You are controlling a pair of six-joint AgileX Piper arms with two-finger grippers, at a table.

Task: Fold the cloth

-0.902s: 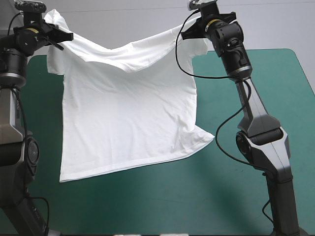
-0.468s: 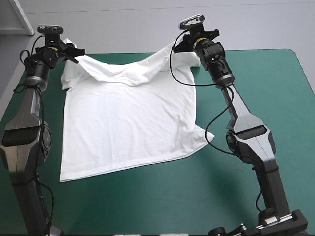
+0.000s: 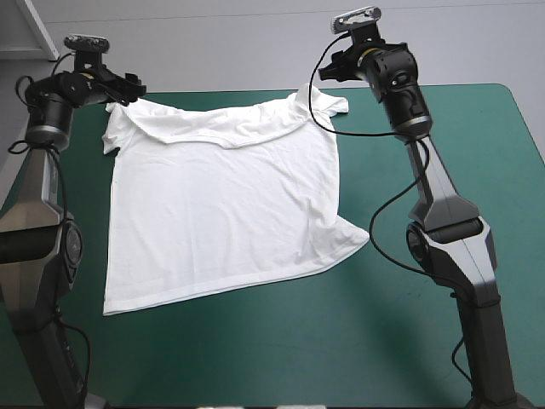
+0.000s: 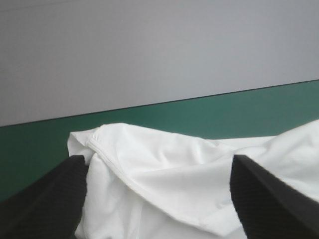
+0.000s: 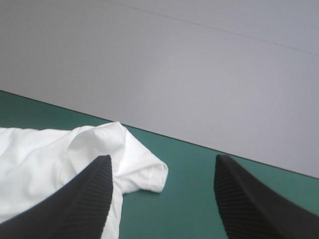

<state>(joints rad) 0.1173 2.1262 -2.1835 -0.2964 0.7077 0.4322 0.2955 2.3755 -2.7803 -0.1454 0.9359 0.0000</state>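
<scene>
Now one T-shirt (image 3: 221, 204) lies spread; left end effector (image 4: 157, 158) and right end effector (image 5: 163, 156) gape.

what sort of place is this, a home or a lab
Most likely a robotics lab bench, not a home: a table with a teal-green cover, a white T-shirt laid out on it, and the left gripper and right gripper, both open, by its sleeves.
</scene>
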